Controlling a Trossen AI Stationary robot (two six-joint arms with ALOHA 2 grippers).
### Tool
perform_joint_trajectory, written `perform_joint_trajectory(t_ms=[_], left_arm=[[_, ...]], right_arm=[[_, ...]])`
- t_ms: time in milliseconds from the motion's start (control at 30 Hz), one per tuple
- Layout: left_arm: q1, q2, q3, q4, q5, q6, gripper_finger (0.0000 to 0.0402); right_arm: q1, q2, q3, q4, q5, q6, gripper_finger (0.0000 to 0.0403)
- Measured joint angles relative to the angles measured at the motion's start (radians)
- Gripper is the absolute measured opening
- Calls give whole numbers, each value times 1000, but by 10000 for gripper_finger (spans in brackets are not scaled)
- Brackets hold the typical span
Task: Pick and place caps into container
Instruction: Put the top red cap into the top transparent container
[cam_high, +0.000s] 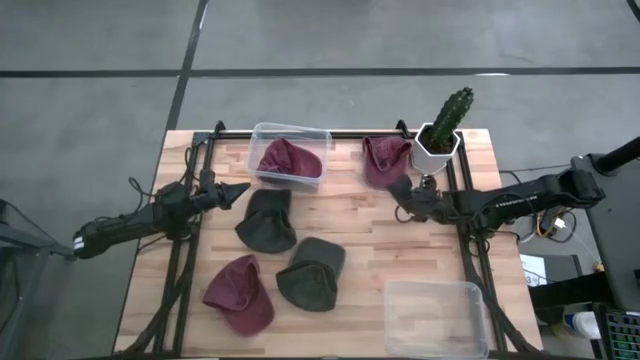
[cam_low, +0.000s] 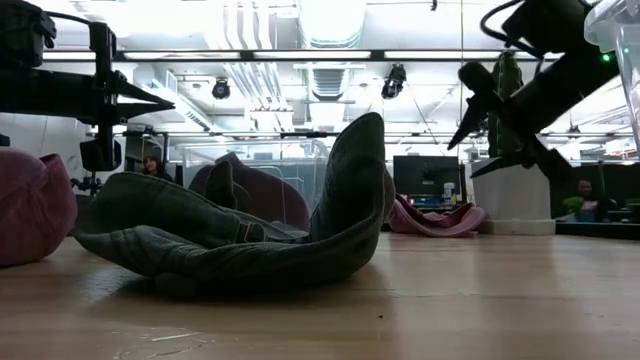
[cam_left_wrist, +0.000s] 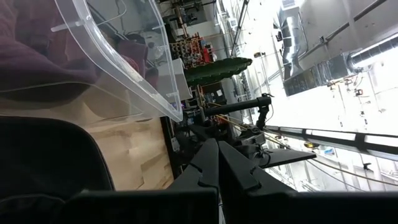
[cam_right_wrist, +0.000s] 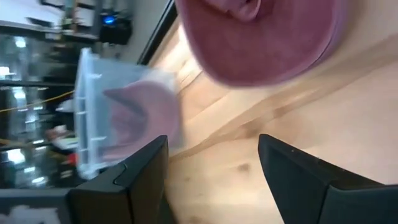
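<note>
Five caps show in the high view. One maroon cap (cam_high: 288, 160) lies inside the clear container (cam_high: 262, 133) at the far edge. A second maroon cap (cam_high: 383, 158) lies by the cactus. Two olive caps (cam_high: 267, 220) (cam_high: 312, 273) and a third maroon cap (cam_high: 240, 293) lie mid-table. My left gripper (cam_high: 240, 189) is shut and hovers between the container and the nearer olive cap (cam_left_wrist: 43, 162). My right gripper (cam_high: 401, 197) is open, raised, just near-side of the maroon cap (cam_right_wrist: 267, 37) by the cactus. Both are off the table in the low view: left gripper (cam_low: 160, 103), right gripper (cam_low: 478, 125).
A green cactus in a white pot (cam_high: 445, 125) stands at the far right corner, close to my right arm. An empty clear container (cam_high: 437, 318) sits at the near right. Black rails (cam_high: 470, 250) run along both table sides. People sit in the room beyond.
</note>
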Motion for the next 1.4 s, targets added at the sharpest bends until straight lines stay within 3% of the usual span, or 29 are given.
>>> perform_joint_trajectory(t_ms=[167,300,667,933,1400], left_arm=[[0,0,0,1,0,0,0],[0,0,0,1,0,0,0],[0,0,0,2,0,11,0],[0,0,0,2,0,6,0],[0,0,0,3,1,4,0]], right_arm=[[-50,9,110,-340,-1,13,227],[-95,15,138,-456,-2,38,228],[-181,59,88,-409,-13,46,233],[-219,194,87,-227,-14,60,230],[-283,346,96,-166,-15,142,226]])
